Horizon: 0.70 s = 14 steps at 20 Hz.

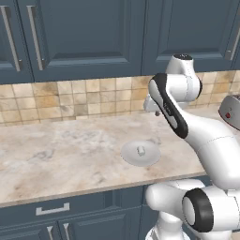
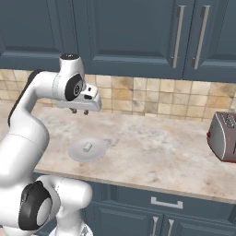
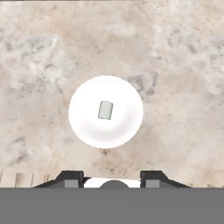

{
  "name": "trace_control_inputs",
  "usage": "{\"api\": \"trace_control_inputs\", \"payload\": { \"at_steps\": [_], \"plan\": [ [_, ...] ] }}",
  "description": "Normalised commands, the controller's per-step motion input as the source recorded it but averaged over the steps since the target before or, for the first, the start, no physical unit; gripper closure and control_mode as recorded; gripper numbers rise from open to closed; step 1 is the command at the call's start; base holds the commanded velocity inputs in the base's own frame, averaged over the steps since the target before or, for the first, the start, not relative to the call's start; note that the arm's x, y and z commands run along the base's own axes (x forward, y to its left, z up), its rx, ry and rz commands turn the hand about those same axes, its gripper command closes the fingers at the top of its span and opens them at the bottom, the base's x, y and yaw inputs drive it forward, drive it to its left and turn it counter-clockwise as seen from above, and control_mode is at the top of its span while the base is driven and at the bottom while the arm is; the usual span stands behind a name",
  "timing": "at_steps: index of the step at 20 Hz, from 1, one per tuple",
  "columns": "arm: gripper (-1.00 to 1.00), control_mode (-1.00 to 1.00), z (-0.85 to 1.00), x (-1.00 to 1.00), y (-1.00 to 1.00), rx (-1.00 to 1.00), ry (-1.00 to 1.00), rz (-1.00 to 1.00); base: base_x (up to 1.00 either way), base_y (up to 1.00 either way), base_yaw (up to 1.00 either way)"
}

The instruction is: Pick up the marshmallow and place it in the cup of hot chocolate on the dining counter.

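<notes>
You'll find the marshmallow (image 3: 105,110) lying on its side in the middle of the plate (image 3: 87,131), near the counter's (image 1: 56,154) front edge. Your gripper (image 2: 79,110) hangs well above it, fingers spread apart and empty. Judge the piece light, soft and squashy: pinch it gently across its short round sides, at mid-length, or it may roll or deform.

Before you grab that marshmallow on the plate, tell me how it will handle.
The marshmallow looks tiny and probably light. It lies on its side on the plate, so a nudge may roll it. The smooth plate likely lets it slide; the gripper hangs well above.
</notes>
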Motion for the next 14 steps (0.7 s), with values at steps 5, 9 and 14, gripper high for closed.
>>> {"api": "trace_control_inputs", "payload": {
  "at_steps": [5, 9, 14],
  "plan": [
    [-1.00, -1.00, -0.11, -0.31, 0.01, 0.02, 0.01, 0.00, 0.00, 0.00, 0.00],
    [-1.00, -1.00, -0.25, -0.51, 0.01, 0.00, 0.05, 0.00, 0.00, 0.00, 0.00],
    [-1.00, -1.00, -0.23, -0.56, 0.05, 0.00, 0.01, 0.00, 0.00, 0.00, 0.00]
  ]
}}
